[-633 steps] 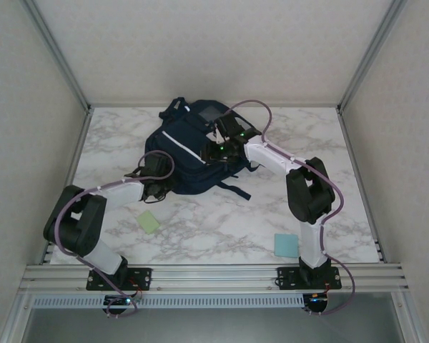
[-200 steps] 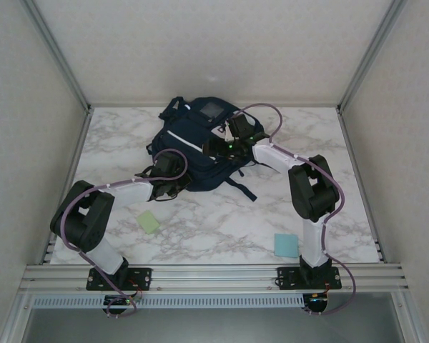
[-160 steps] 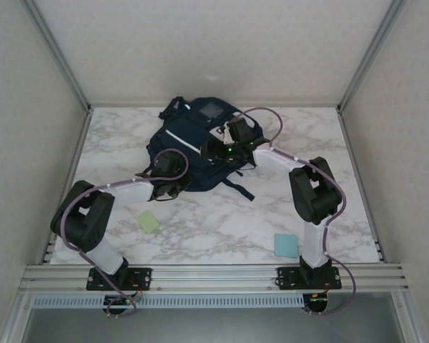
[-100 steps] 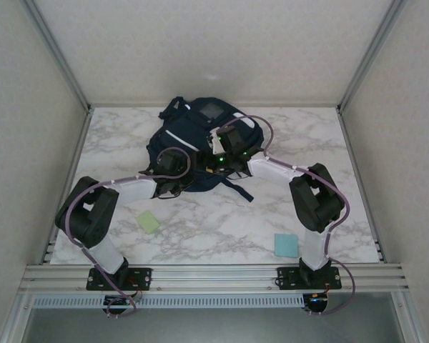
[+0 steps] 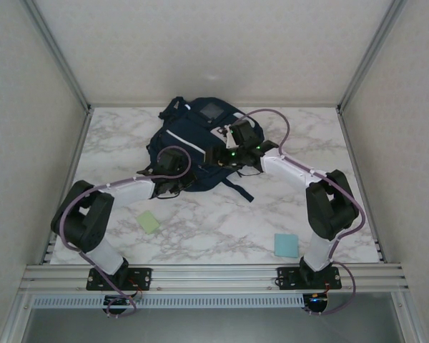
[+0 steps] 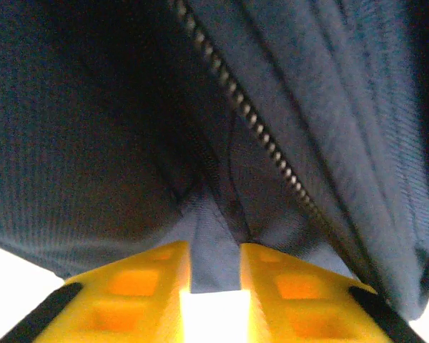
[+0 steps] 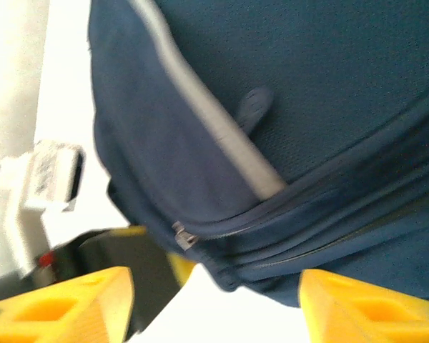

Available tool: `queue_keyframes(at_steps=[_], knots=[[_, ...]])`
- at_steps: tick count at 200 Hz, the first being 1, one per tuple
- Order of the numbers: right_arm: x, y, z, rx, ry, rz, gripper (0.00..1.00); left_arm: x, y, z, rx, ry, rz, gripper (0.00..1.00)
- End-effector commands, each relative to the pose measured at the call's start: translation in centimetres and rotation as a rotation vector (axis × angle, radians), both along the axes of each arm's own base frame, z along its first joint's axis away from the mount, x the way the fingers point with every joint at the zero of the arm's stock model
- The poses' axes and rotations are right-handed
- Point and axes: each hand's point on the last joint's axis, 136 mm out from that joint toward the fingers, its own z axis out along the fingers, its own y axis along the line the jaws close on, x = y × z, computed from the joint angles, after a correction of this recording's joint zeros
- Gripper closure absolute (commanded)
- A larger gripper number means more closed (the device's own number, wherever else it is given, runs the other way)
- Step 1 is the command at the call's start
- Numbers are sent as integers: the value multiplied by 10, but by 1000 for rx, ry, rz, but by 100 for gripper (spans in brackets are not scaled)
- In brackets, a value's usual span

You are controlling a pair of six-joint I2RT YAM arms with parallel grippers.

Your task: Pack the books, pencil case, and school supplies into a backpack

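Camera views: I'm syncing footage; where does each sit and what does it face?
Top external: above and behind the bases, looking down on table, backpack, left arm, right arm.
Left wrist: looks past left gripper at the backpack's zipper, fabric between its fingers.
Right wrist: looks past wide-spread right gripper at the backpack's white stripe.
Shared: all show the backpack.

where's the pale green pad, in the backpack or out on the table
Out: the pale green pad lies flat on the marble table, apart from the backpack, nearer the arm bases.
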Motion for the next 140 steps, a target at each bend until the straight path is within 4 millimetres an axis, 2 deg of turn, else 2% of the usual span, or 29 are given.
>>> queue_keyframes(at_steps=[1, 16, 35, 75, 80, 87, 94, 106, 108, 140], knots=[[19, -14, -5, -54, -3, -113, 45, -11, 1, 16, 16, -39, -51, 66], [30, -12, -12, -48, 22, -147, 49, -16, 4, 22, 30, -51, -61, 60], [41, -6, -24, -24, 44, -178, 50, -20, 4, 31, 34, -73, -68, 54], [63, 6, -38, 9, 71, -206, 50, -24, -17, 47, 13, -106, -95, 42], [64, 6, -38, 14, 70, -212, 50, -26, -16, 43, 36, -89, -95, 41], [66, 8, -37, 25, 66, -217, 59, -24, -16, 43, 59, -90, -88, 39], [68, 9, -36, 36, 63, -220, 75, -23, -16, 42, 87, -89, -78, 39], [68, 13, -33, 56, 64, -209, 94, -19, -16, 42, 120, -89, -65, 38], [68, 13, -33, 58, 65, -206, 100, -19, -16, 42, 124, -89, -62, 38], [64, 15, -34, 87, 77, -207, 100, -8, -17, 44, 201, -88, -36, 38]])
